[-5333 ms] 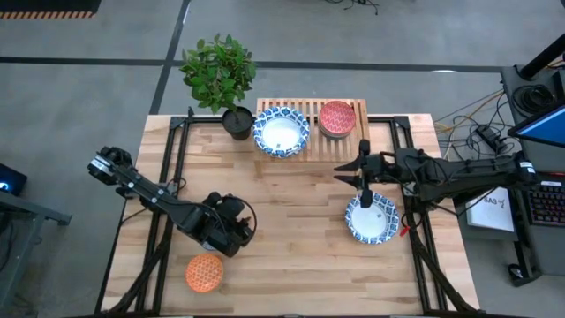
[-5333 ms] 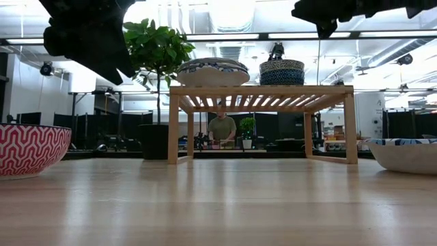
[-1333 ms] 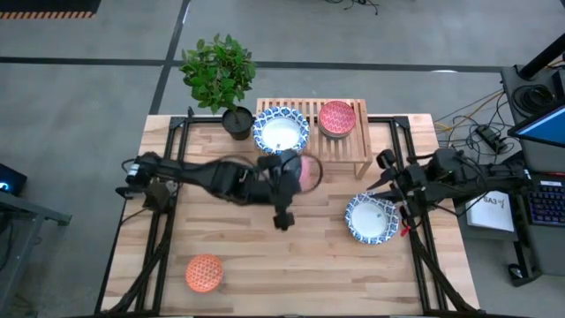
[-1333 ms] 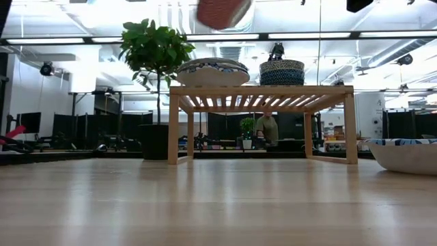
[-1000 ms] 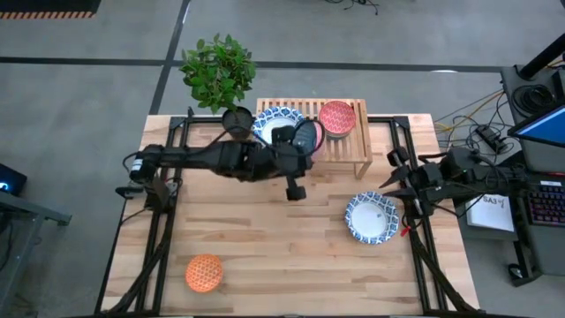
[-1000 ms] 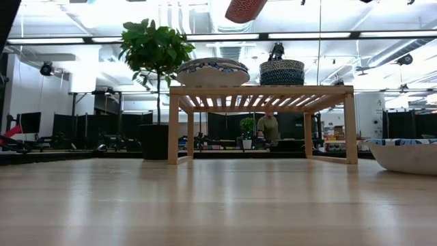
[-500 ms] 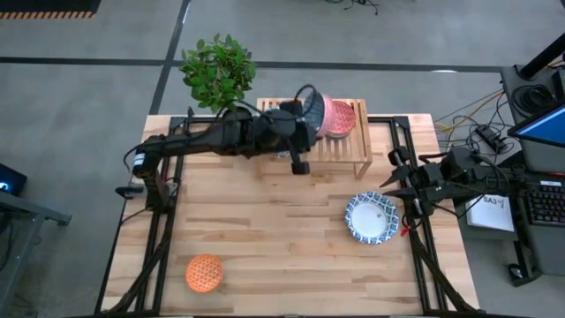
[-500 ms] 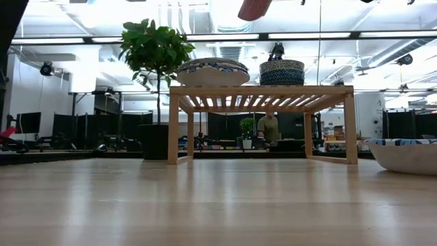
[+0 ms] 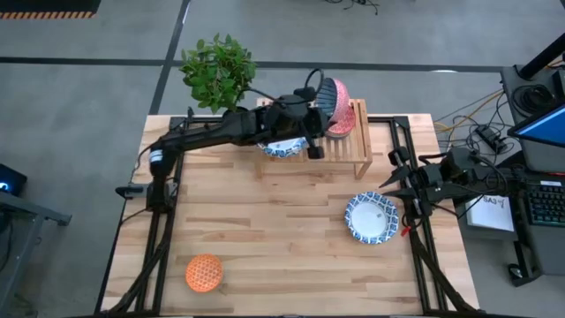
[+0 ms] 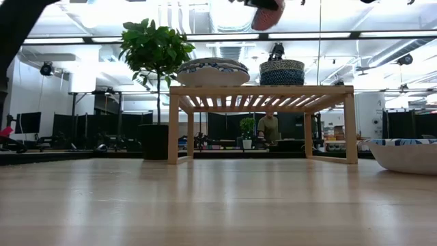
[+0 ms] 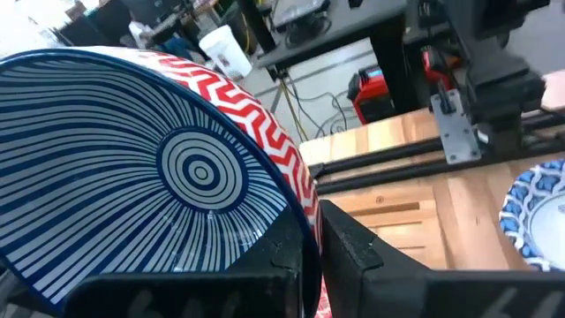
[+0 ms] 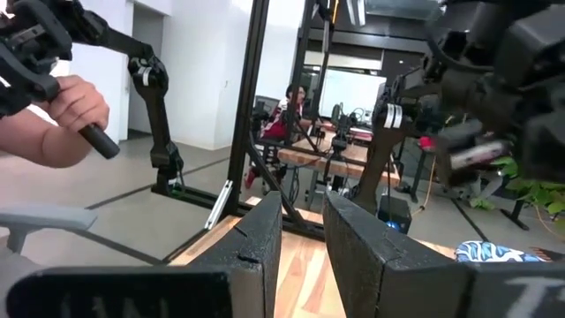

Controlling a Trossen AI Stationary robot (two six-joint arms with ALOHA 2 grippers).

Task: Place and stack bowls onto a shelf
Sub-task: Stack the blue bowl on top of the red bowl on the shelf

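Note:
My left gripper reaches over the light-wood slatted shelf and is shut on a small bowl with a red zigzag outside and a blue-striped inside. The bowl also shows at the top of the low view. On the shelf rest a wide blue-white bowl, partly under the arm, and a small teal-patterned bowl with a red inside. Another blue-white bowl lies on the table by my open, empty right gripper. An orange bowl sits near the front left. My left gripper pinches the red zigzag bowl's rim, one finger inside the bowl and one outside on the red wall. The bowl is lifted clear, above the shelf and the small bowl on it. It is tipped steeply on edge, its striped inside facing the arm.
A potted plant in a black pot stands at the far edge, left of the shelf. Black frame rails run along both table sides. The middle and front planks lie bare. A person shows far behind the shelf.
My left gripper has carried the red zigzag bowl from the table, left of its middle, toward the far edge and to the right. It now hangs over the shelf's right part. The bowl has been lifted off the table and tipped. My right arm has moved a little to the right.

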